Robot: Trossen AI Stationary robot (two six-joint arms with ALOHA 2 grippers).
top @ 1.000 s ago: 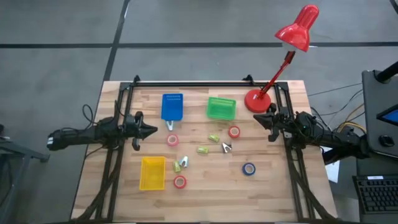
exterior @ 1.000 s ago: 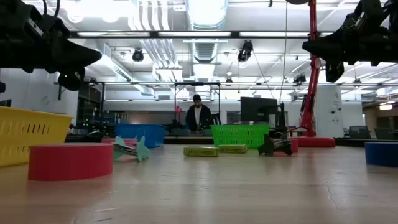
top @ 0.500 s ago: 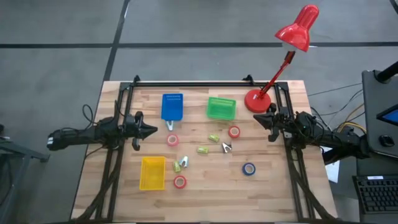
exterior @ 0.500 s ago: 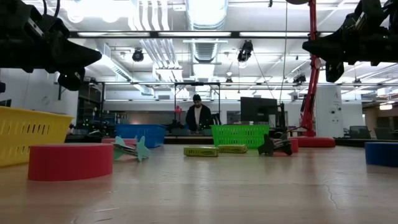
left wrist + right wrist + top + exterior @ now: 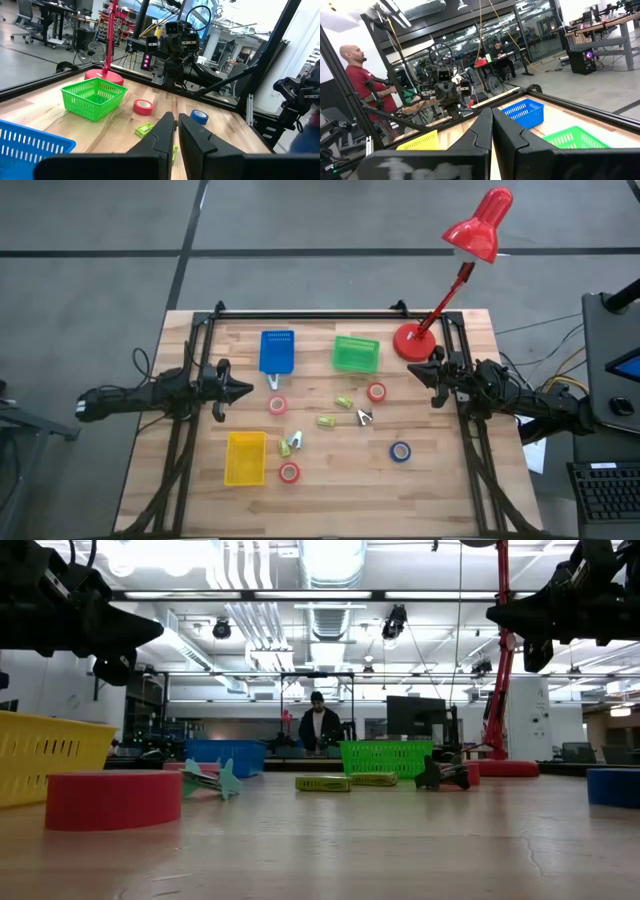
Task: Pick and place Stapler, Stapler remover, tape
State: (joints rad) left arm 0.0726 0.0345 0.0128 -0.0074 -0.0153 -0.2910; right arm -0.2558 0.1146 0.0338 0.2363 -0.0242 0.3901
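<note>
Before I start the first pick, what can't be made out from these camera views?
- Yellow bin inside: low view, its wall hides it.
- Stapler versus remover among the small green pieces: high view, too small.
- Blue tape roll: low view, cut off by the edge.

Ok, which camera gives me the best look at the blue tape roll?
The high view: the blue tape roll lies whole and unobstructed, apart from everything else. The low view catches only part of it at the picture's edge; the left wrist view shows it farther off; the right wrist view misses it.
</note>
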